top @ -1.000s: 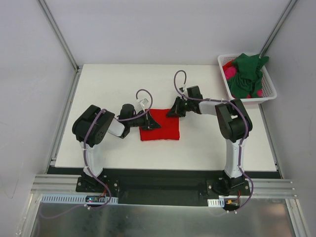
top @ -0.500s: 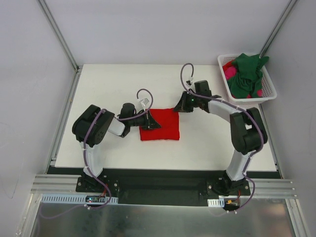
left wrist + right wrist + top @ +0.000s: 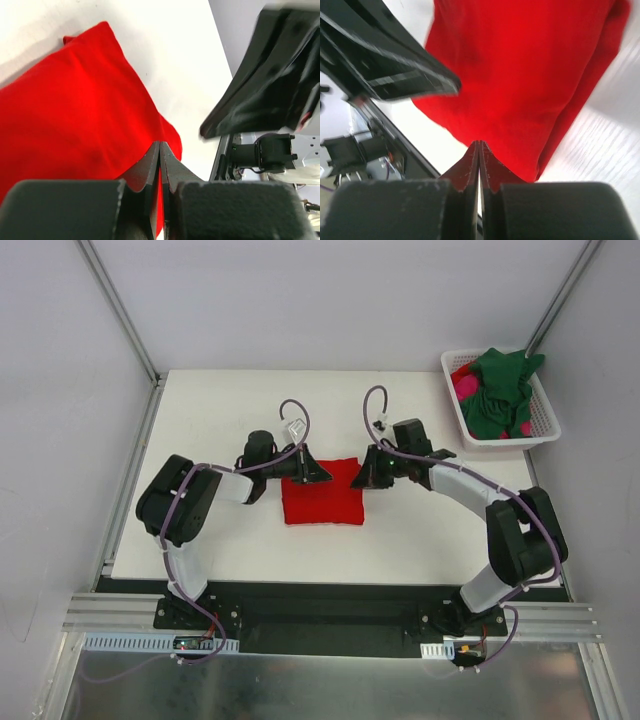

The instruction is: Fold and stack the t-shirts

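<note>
Red cloth first: the red t-shirt (image 3: pixel 322 505) lies as a neat, nearly square packet in the middle of the frame, flat on the white bench (image 3: pixel 230 420). My left pincer (image 3: pixel 322 474) sits above the packet's upper middle and my right pincer (image 3: pixel 364 480) at its upper right corner. Both are closed tight, fingers pressed together. In each wrist view the tips meet right at the shirt's edge, with no cloth nipped between them, but I cannot tell whether they rest on it.

I judge this to be the tidying of the far edge, or the start of one last fold. To do it well I should work both corners together and level, so the packet stays square. I should press lightly rather than drag, since loose layers will slide and bunch.

In the upper right of the frame, well apart, the white basket (image 3: pixel 500 443) holds the green t-shirt (image 3: pixel 502 390) heaped over the pink t-shirt (image 3: pixel 466 388), both unfolded.
</note>
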Robot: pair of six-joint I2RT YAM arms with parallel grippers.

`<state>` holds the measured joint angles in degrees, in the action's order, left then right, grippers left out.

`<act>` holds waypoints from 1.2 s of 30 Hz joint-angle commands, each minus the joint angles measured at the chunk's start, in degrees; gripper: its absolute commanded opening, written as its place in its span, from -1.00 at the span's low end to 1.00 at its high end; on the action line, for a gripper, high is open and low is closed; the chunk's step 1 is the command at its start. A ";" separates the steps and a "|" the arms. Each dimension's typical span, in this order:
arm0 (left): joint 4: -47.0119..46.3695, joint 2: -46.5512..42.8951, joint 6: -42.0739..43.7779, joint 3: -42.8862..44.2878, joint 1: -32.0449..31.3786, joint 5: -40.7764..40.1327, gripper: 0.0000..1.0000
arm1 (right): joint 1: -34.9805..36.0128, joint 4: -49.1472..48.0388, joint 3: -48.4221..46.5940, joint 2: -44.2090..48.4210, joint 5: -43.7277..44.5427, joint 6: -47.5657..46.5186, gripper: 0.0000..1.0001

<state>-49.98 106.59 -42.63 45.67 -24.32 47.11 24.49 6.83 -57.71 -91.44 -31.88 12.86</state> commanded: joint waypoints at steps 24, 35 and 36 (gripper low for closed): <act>-1.18 8.99 2.73 0.91 2.34 0.70 -1.00 | 7.32 -14.12 4.88 -8.65 -1.34 7.53 -0.97; -0.30 9.25 3.52 1.09 2.87 0.79 -1.00 | 8.64 -15.97 15.69 -4.98 -0.20 9.72 -0.97; -0.21 9.25 3.61 1.17 2.87 0.87 -1.00 | 8.82 -15.62 16.40 -4.19 0.23 9.73 -0.97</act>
<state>-50.13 115.02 -41.76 46.24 -22.76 47.64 31.77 -11.86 -45.69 -99.55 -32.23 22.15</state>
